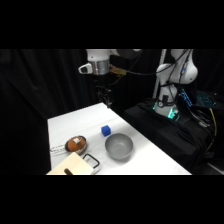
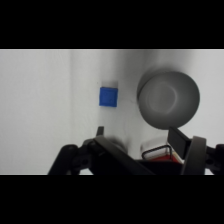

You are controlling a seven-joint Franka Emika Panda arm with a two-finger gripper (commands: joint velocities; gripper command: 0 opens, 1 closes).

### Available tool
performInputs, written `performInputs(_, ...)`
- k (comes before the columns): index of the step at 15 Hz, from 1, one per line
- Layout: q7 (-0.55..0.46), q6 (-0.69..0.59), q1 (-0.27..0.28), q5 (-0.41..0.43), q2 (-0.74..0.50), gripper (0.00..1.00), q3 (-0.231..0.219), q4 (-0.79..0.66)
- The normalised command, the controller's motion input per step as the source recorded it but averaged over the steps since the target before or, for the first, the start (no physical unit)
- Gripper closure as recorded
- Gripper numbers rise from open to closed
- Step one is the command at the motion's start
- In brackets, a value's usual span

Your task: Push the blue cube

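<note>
White table (image 1: 145, 155) with a handful of things spread over its near half.

On the table you have the blue cube (image 1: 106, 130) sitting alone, just beside the grey metal bowl (image 1: 119, 146) but not touching it. To the left lies a small pan (image 1: 75, 144) with something brown in it. At the near edge rests a pale wooden block (image 1: 72, 166), with a black-framed object (image 1: 91, 161) just beside it. From the wrist view you see the cube (image 2: 108, 96) and bowl (image 2: 168, 99) apart.
</note>
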Motion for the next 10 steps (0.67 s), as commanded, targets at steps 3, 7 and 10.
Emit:
performInputs(3, -0.01, 0.01, -0.016, 0.0, 0.0, 0.0, 0.01, 0.01)
performInputs(7, -0.07, 0.11, -0.082, 0.011, 0.06, 0.0, -0.059, 0.09)
performInputs(10, -0.11, 0.17, -0.144, 0.052, 0.12, 0.0, -0.128, 0.15)
